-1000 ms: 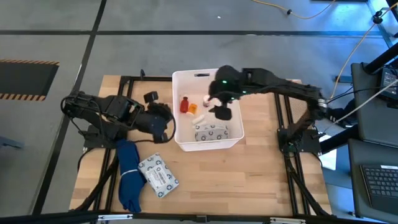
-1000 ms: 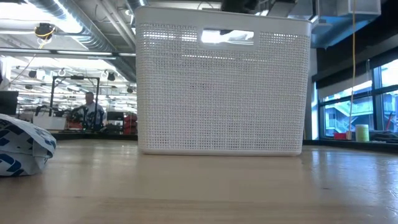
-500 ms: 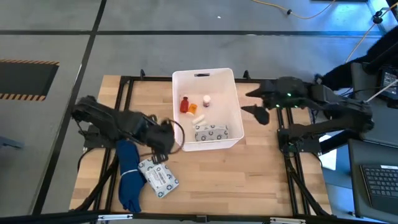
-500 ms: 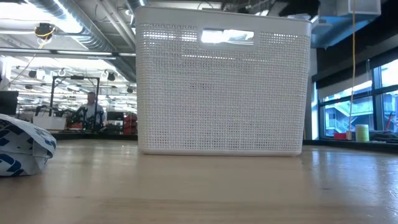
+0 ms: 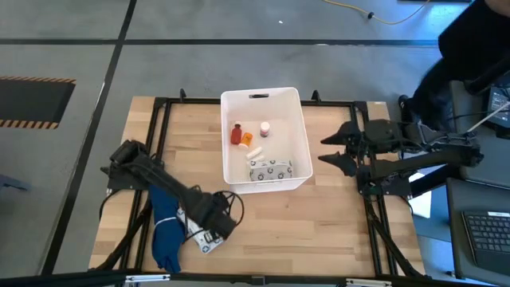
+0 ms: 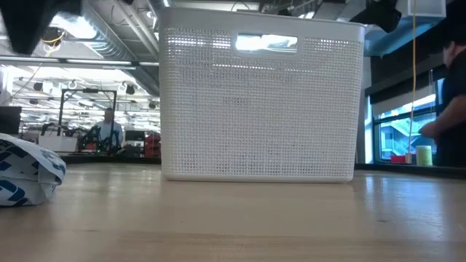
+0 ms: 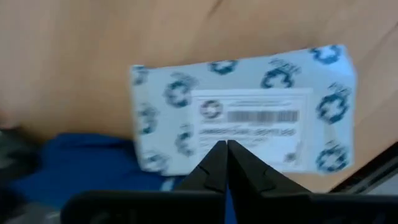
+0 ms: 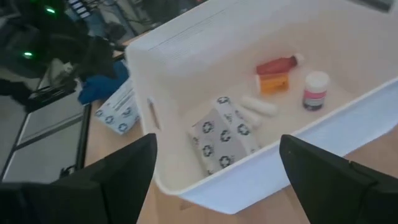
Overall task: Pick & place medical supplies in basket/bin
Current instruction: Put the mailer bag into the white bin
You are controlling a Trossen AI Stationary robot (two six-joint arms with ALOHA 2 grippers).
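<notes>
The white bin (image 5: 300, 131) stands mid-table. It holds a red bottle (image 5: 236, 134), an orange-topped vial (image 5: 246, 139), a white-topped bottle (image 5: 264, 127), white cylinders (image 5: 255, 153) and a printed packet (image 5: 269, 170). A second white packet (image 7: 242, 118) lies flat on the wood, partly beside a blue cloth (image 5: 165, 227). My left gripper (image 5: 217, 222) is shut and hangs over this packet, its tips (image 7: 222, 146) pointing down at the label. The low view shows only a dark arm part (image 6: 29, 22) high above the packet (image 6: 25, 175). My right gripper (image 5: 333, 150) is open, right of the bin.
Black frame rails (image 5: 163, 108) run around the tabletop. Bare wood (image 5: 319, 223) lies near of the bin. A person (image 6: 455, 94) stands past the table's right side, beside a desk with a keyboard (image 5: 486, 231).
My left gripper has swung from beside the bin's left wall toward the near edge and now hangs over the packet on the table. My right gripper has drawn back from above the bin toward the table's right edge, clear of the bin wall.
</notes>
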